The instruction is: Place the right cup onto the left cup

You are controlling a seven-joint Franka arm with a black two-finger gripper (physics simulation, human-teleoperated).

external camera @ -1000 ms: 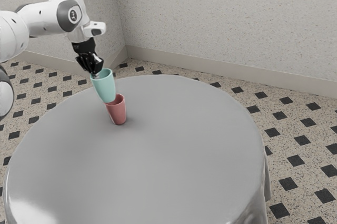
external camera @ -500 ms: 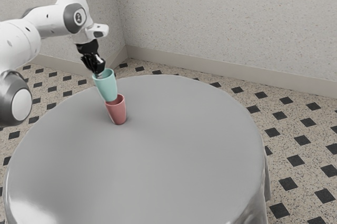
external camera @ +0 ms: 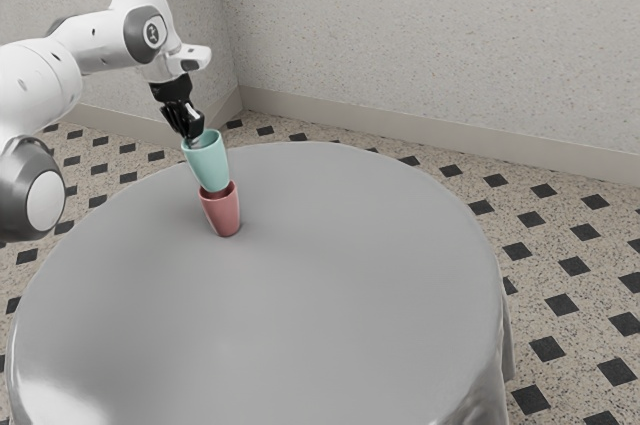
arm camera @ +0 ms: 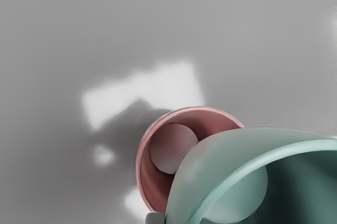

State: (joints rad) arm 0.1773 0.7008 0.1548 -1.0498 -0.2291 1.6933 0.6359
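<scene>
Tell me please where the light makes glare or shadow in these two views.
At the exterior view's lower left, white glare on the table; there also, a faint shadow by the foot of the pink cup; in the wrist view, bright patches on the table beside that cup, with a soft-edged dark shadow.

Tool (external camera: pixel 194 138) clamped, pointing down

The teal cup (external camera: pixel 208 165), mouth up, is above the upright pink cup (external camera: pixel 223 215) on the grey table (external camera: pixel 330 305).
</scene>
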